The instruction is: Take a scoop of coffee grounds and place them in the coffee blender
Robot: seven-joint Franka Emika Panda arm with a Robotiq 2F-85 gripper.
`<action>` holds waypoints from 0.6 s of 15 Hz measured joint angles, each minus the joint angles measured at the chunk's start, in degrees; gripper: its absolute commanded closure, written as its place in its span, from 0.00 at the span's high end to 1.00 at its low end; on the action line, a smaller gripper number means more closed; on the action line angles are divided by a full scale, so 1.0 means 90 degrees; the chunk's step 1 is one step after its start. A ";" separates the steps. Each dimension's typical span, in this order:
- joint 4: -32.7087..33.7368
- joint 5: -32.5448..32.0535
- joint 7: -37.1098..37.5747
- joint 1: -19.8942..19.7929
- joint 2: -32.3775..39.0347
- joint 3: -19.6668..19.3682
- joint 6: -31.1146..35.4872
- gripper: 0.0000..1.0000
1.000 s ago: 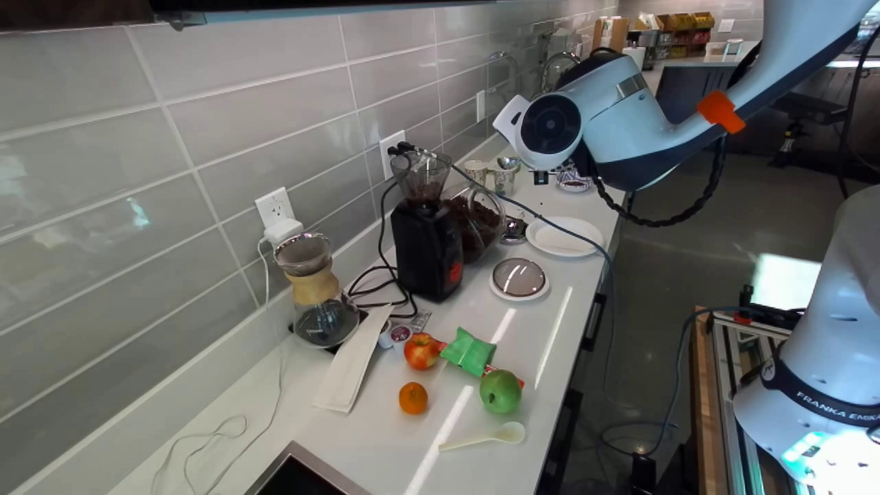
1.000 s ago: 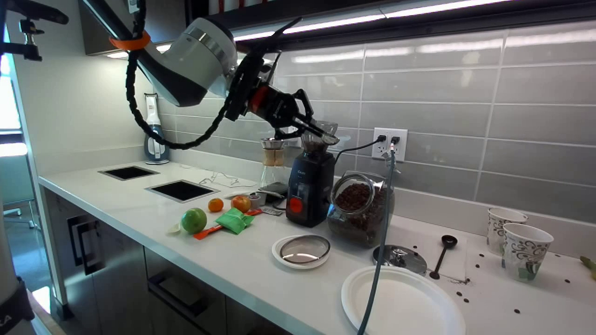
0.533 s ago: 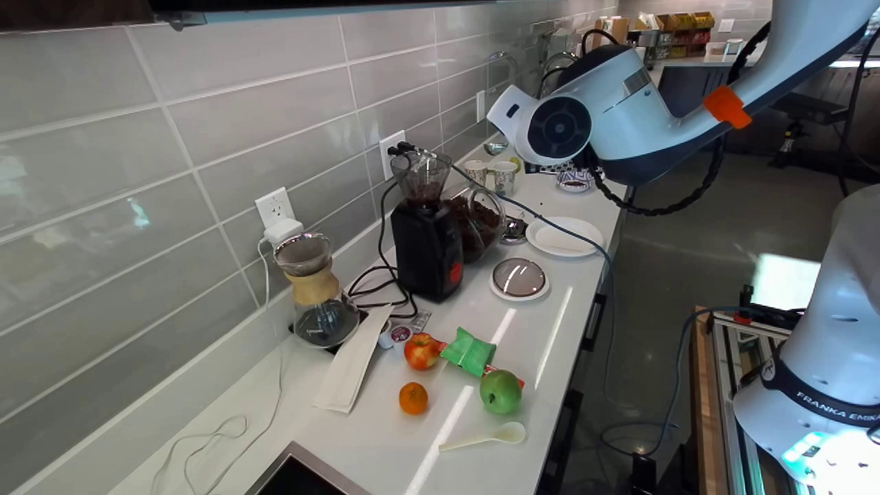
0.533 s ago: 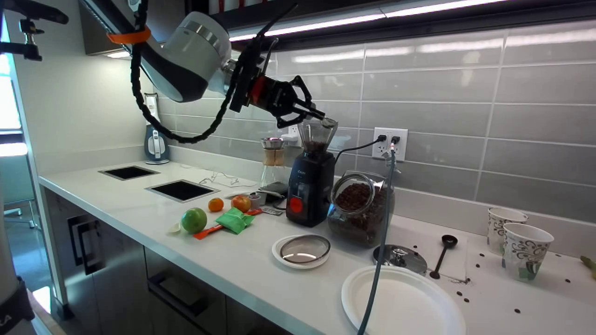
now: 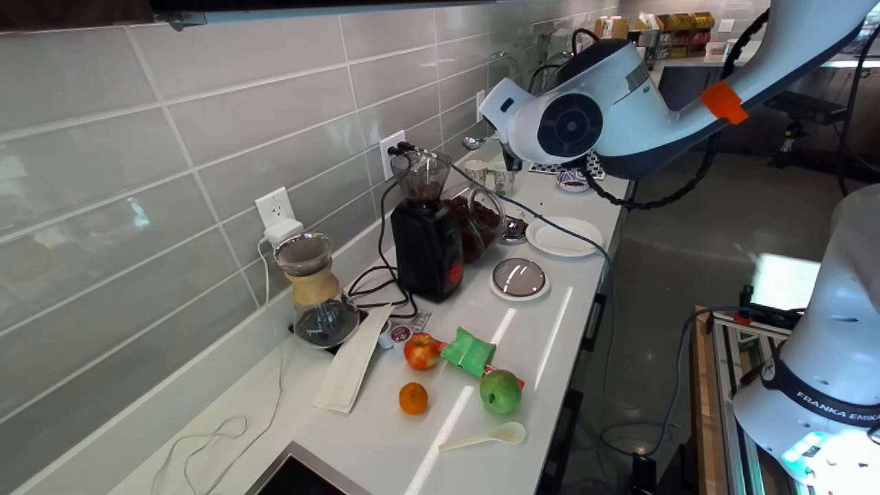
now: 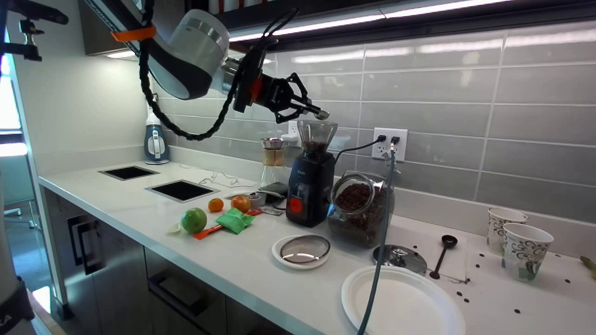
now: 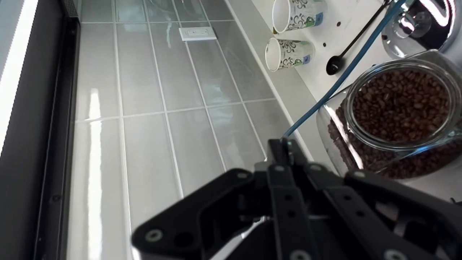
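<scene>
The coffee blender (image 6: pixel 309 188), black with a clear hopper (image 6: pixel 317 132), stands against the wall; brown coffee lies low in its hopper. My gripper (image 6: pixel 313 110) is shut on a metal spoon (image 6: pixel 322 115), whose small silvery bowl juts past the fingertips, just above the hopper rim in that exterior view. In an exterior view the spoon bowl (image 5: pixel 474 142) appears up and right of the hopper, with my fingers hidden behind the wrist. What the bowl holds cannot be seen. A black scoop (image 6: pixel 443 255) lies on the counter. The coffee in the glass jar (image 7: pixel 400 108) is whole beans.
Beside the blender the jar (image 6: pixel 361 209) leans tilted, mouth outward. A blue cable (image 7: pixel 346 72) hangs across the area. Paper cups (image 6: pixel 526 249), a white plate (image 6: pixel 405 302), a sieve (image 6: pixel 305 249), fruit and a glass coffee maker (image 5: pixel 316 289) stand around; the tiled wall is close behind.
My gripper has risen with the spoon and turned. The bowl has gone from in front of the hopper to above its rim, shifting toward the wall.
</scene>
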 measured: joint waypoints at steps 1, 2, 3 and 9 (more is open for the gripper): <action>0.0001 -0.0002 0.0008 0.0000 0.0004 -0.0001 0.0000 0.04; 0.0001 -0.0005 0.0016 0.0001 0.0006 -0.0001 0.0000 0.04; 0.0003 -0.0006 0.0023 0.0001 0.0009 -0.0001 0.0000 0.01; 0.0079 0.0001 0.0026 0.0001 0.0047 -0.0059 0.0273 0.01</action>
